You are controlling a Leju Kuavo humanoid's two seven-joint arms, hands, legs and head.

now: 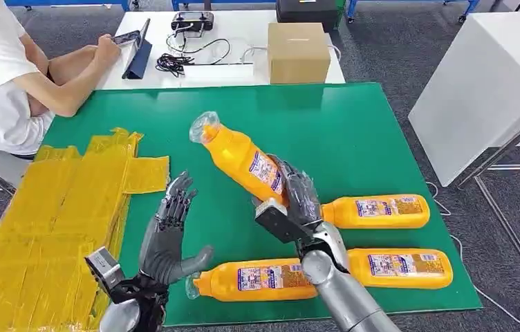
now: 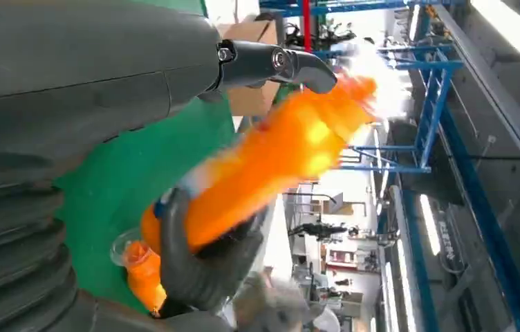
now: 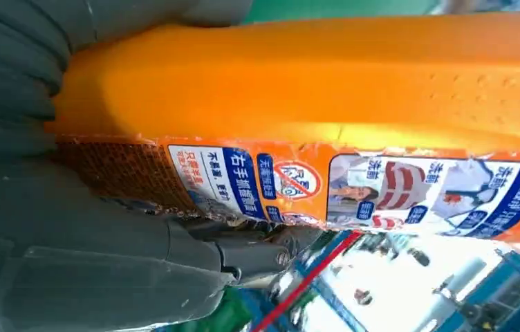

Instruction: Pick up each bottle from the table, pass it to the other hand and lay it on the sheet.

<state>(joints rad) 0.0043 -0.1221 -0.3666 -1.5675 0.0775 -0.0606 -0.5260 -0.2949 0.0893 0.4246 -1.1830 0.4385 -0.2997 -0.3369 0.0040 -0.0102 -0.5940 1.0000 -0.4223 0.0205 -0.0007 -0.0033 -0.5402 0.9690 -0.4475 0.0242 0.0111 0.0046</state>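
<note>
**Bottle held up in my right robot hand, left one spread beside it**

My right robot hand point(image 1: 297, 200) grasps an orange bottle point(image 1: 243, 158) around its lower body and holds it above the green surface point(image 1: 354, 131), tilted so that its plastic-wrapped cap end points up and away from me, toward the far left. In the right wrist view the bottle point(image 3: 326, 97) lies across my palm, its printed label point(image 3: 354, 190) facing the camera and my fingers point(image 3: 243, 252) wrapped under it.

My left robot hand point(image 1: 171, 238) stands released beside it, holding nothing, palm turned toward the bottle, fingers apart and pointing up, thumb stretched out to the right. It is near the bottle but apart from it. From the left wrist the bottle point(image 2: 278, 159) looks blurred, just beyond my fingertip point(image 2: 271, 62).

Three more orange bottles lie flat on the green surface: one point(image 1: 378, 211) just right of my right robot hand, one point(image 1: 399, 268) nearer to me on the right, and one point(image 1: 257, 279) nearer still, its cap pointing left toward my left thumb, partly behind my right forearm.

The yellow sheet point(image 1: 57, 221) lies at the left of the surface, with no bottle on it.

Beyond the green surface, a white surface point(image 1: 250, 28) carries a cardboard box point(image 1: 299, 52) and cables point(image 1: 181, 59); a person point(image 1: 8, 76) in white sits at its left.
</note>
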